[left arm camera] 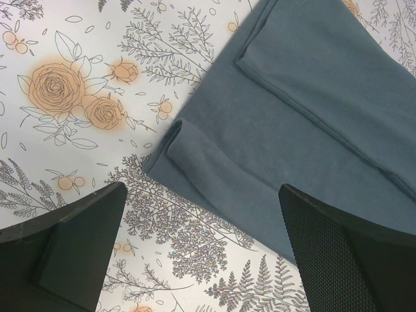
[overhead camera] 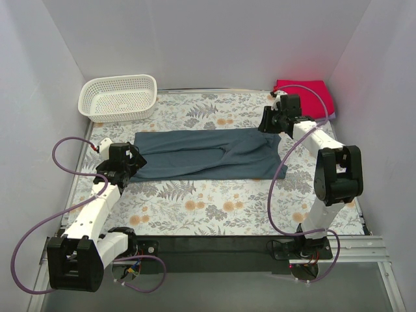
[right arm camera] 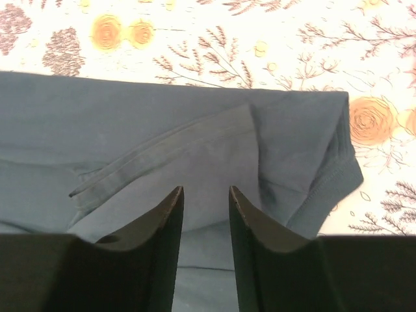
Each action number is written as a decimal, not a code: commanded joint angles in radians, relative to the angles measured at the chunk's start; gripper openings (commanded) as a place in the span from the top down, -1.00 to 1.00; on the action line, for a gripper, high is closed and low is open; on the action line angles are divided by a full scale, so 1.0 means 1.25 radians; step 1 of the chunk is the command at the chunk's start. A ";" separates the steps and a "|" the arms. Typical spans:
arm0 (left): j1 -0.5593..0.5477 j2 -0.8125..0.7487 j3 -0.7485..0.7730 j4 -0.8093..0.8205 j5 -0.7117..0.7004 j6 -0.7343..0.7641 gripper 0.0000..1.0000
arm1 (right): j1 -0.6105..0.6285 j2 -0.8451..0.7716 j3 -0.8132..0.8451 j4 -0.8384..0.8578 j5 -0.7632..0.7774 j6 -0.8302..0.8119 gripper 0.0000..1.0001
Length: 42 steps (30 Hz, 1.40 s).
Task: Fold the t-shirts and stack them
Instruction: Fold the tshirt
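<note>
while spread flat, looks tame, yet will handle as soft, light knit: no stiffness, sure to sag from any pinch and to drag on the floral table (overhead camera: 214, 208) rather than slide. concerns the slate blue-grey t-shirt (overhead camera: 208, 153), lying mid-table between the two arms, sides already turned in to make a long band. runs left to right across the top view, long axis parallel to the near edge. probably points shoulders to the right, judging by a sleeve with stitched hem folded in at that end; cannot see the collar, so cannot be sure. best taken at the end corners, pinching through all layers close to the edge to keep flaps from falling open; at the left end, beware a small rolled-over corner. above that left end, left gripper (left arm camera: 201, 188) with jaws spread wide, holding nothing. over the right end, right gripper (right arm camera: 205, 192) with jaws narrowly parted, cloth visible through the gap, nothing pinched. well apart in the far right corner, folded red t-shirt (overhead camera: 302, 91); at the far left, white lattice basket (overhead camera: 118, 97).
</note>
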 commanded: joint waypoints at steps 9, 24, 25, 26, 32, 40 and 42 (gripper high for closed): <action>-0.003 -0.007 0.007 0.012 -0.004 0.003 -0.96 | 0.100 -0.075 0.009 -0.018 0.044 -0.064 0.09; -0.003 -0.014 0.004 0.012 -0.005 0.003 -0.96 | 0.271 0.065 0.035 0.002 0.086 -0.006 0.17; -0.003 -0.014 0.006 0.012 -0.005 0.003 -0.96 | 0.275 0.072 0.041 0.002 0.086 -0.003 0.17; -0.003 -0.014 0.004 0.012 -0.005 0.004 -0.96 | 0.277 0.080 0.045 0.002 0.086 -0.003 0.19; -0.003 -0.013 0.004 0.013 -0.003 0.003 -0.96 | 0.288 0.124 0.070 0.002 0.086 -0.004 0.23; -0.003 -0.013 0.004 0.013 -0.002 0.004 -0.96 | 0.290 0.140 0.076 0.000 0.109 -0.009 0.45; -0.003 -0.014 0.004 0.013 -0.002 0.005 -0.96 | 0.290 0.135 0.076 0.000 0.114 -0.012 0.66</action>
